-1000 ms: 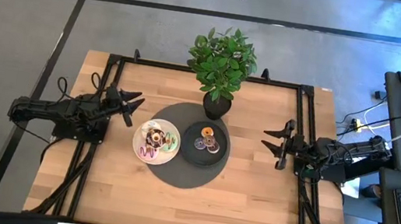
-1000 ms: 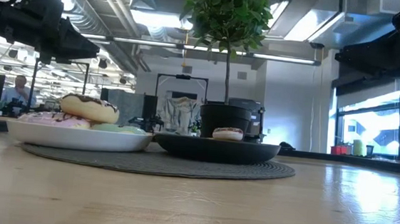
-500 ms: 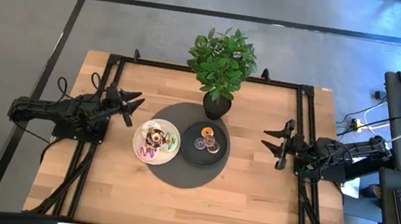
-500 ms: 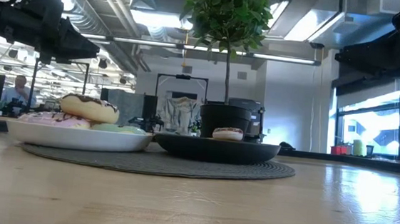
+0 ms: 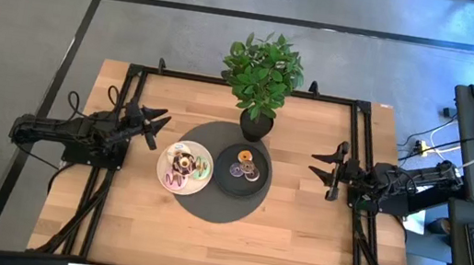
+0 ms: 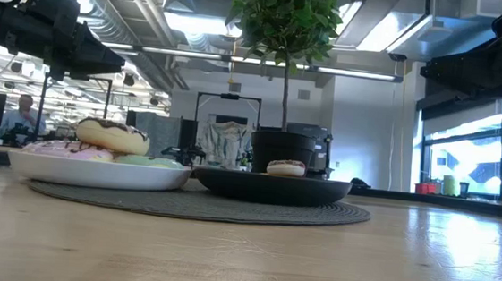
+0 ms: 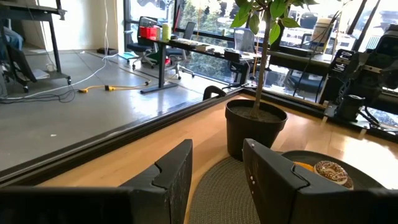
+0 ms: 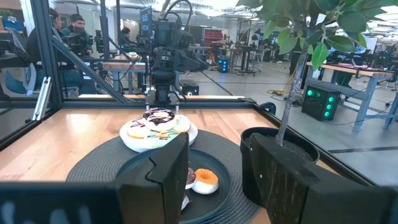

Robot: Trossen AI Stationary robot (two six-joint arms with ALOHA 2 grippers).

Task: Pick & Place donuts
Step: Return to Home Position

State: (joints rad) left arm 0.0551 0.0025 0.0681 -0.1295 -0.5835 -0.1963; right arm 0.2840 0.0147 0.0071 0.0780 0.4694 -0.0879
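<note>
Donuts [image 5: 184, 164] lie piled on the white plate [image 5: 160, 170], the mini donuts [image 5: 244, 165] on the black plate [image 5: 253, 191], both plates just in front of the potted plant [image 5: 264, 73]. Left gripper [image 5: 160, 133] and right gripper [image 5: 312, 163] flank the plant, well apart from the plates, fingers spread and empty. To home cleanly, you should retract each arm outward, away from the foliage. Bare wood lies open on either side; frame rails border it.
</note>
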